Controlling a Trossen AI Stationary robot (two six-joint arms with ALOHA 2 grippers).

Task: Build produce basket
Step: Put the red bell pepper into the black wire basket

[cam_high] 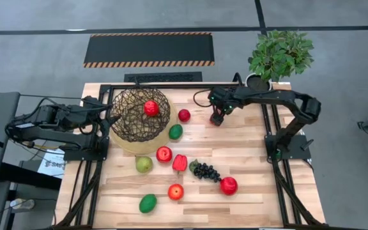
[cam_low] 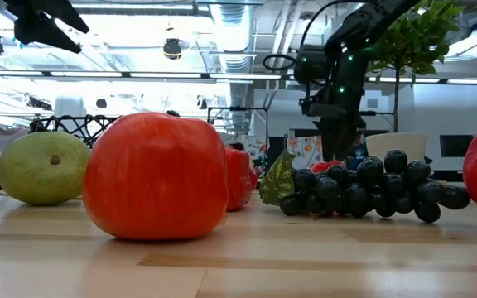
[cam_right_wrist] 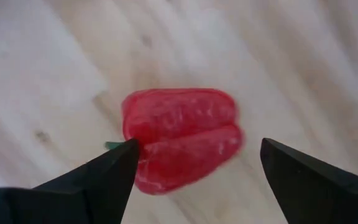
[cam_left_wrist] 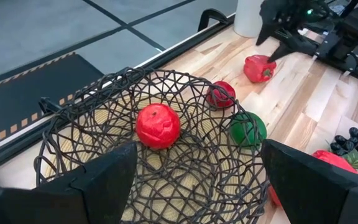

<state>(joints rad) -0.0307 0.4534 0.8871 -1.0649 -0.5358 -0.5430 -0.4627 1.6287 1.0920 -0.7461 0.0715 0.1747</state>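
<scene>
Both pincers gape: right pincer [cam_right_wrist: 194,177] straddling a red pepper [cam_right_wrist: 182,138], left pincer [cam_left_wrist: 194,180] at the basket [cam_left_wrist: 104,106] rim.

Table [cam_high: 248,160] is pale wood planks, matt, visible grain. Basket [cam_high: 130,118] near the far left edge is dark woven wire or twig, rough, open, on a flat tan base. Apple [cam_low: 156,175] looks like smooth glossy plastic; grape bunch [cam_low: 371,194] is shiny black beads. Red pepper [cam_right_wrist: 182,138] is ribbed, slightly glossy. Gripper fingers [cam_right_wrist: 92,180] are matt dark plastic.

potted plant [cam_high: 280,56] | table's far right corner | black mat [cam_high: 149,50] (striped edges) | floor beyond table
</scene>
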